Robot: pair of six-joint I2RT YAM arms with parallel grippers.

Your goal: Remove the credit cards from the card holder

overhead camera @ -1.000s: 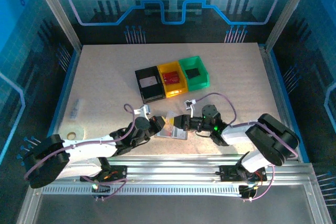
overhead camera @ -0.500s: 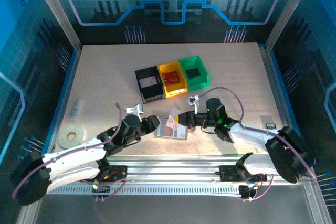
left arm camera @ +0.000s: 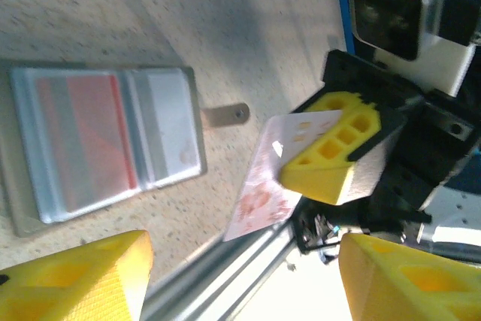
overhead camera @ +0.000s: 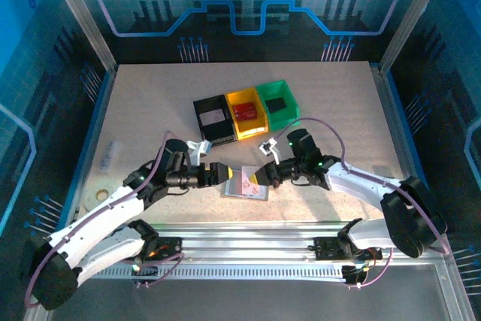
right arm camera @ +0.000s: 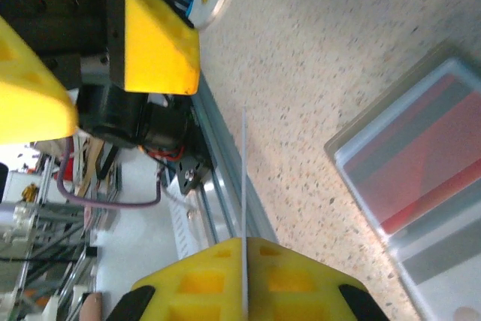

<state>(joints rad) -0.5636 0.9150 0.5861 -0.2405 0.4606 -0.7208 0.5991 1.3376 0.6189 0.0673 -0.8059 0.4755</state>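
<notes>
While the card holder point(overhead camera: 242, 190) lies open on the tabletop point(overhead camera: 150, 110) nearest the arm bases, with a reddish card point(left arm camera: 83, 140) in its sleeve, the right hand point(overhead camera: 258, 177) pinches a pale credit card point(left arm camera: 259, 189) just above it. The left hand point(overhead camera: 224, 173) stands wide and empty. Current step: card extraction. Next move: set the held card down, possibly toward the bins point(overhead camera: 246, 113), then draw out the sleeved card.

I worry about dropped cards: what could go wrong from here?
The pink-white card is pinched near one end by the right fingers, and the left fingers stand open, so it could slip. A red card sits in the card holder, which lies unpinned; pulling may drag it.
</notes>
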